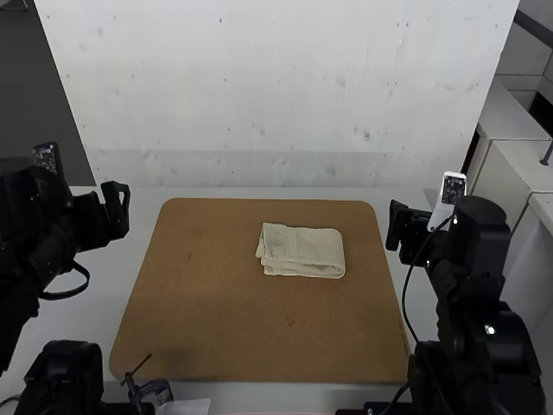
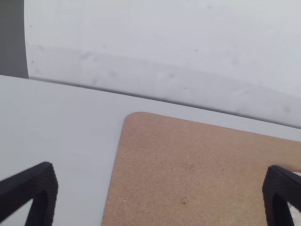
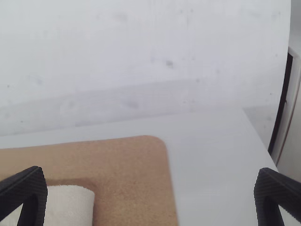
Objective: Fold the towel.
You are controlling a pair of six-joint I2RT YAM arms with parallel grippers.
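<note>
we see the cream towel (image 1: 302,249) folded into a layered, round-cornered rectangle, lying right of centre on the brown board (image 1: 216,320), our left gripper (image 1: 119,207) and right gripper (image 1: 394,226) with fingers wide apart

Jaws wide apart; pale towel (image 3: 70,205) on brown board (image 3: 136,172) atop white table (image 3: 207,160).

The folded towel (image 1: 302,251) is a plain pale cream, the board (image 1: 225,320) under it a warm brown with a few darker flecks, the table (image 1: 78,324) light grey-white, and both the left gripper (image 1: 117,210) and the right gripper (image 1: 395,226) are black.
</note>
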